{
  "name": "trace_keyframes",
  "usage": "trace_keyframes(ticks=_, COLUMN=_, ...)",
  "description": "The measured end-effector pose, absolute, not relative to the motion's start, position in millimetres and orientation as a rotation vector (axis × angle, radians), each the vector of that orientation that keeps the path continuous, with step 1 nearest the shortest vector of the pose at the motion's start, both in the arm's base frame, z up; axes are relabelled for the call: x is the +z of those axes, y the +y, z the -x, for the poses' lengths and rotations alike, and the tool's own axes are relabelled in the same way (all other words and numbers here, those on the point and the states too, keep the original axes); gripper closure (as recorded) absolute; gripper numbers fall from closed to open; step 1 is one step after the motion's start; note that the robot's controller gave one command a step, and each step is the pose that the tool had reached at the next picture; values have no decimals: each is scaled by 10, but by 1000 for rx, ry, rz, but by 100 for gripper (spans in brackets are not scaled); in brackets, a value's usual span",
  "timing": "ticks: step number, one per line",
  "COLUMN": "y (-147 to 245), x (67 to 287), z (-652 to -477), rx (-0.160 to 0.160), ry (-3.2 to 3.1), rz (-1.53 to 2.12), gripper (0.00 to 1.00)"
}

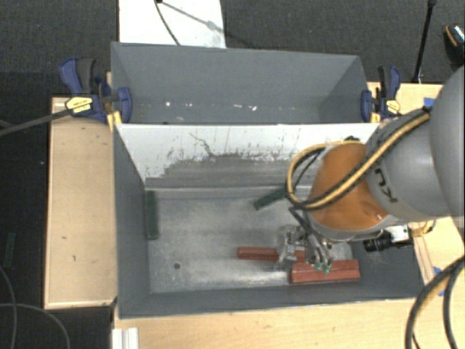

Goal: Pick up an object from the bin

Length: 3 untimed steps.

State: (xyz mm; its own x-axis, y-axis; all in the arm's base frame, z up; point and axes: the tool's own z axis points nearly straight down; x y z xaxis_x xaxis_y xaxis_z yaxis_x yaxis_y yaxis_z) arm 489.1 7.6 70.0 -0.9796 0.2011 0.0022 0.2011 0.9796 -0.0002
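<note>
Gripper [305, 251]: low at the bin's [131, 217] near right; whether open or closed cannot be told.
Touching: slim red-brown bar [256, 253], red-brown block [338, 271].
Apart: dark green strip [150, 214].

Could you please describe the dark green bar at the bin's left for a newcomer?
In the grey bin, find the left wall. At its foot lies the dark green bar, alone. The other green piece is tilted mid-bin; the stick and block are reddish-brown.
</note>
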Motion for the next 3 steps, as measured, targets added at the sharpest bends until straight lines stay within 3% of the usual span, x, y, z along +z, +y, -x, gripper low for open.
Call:
trace_keyframes(ticks=1, y=76, x=1062, z=-4906, rx=-1, ry=-3132, rz=305, gripper=100)
trace_keyframes(ticks=2, y=76, x=1081, z=-4914, rx=0, ry=-3133, rz=294, gripper=100)
trace_keyframes(ticks=3, y=73, x=1697, z=-4931, rx=-2, ry=-3137, rz=279, gripper=100)
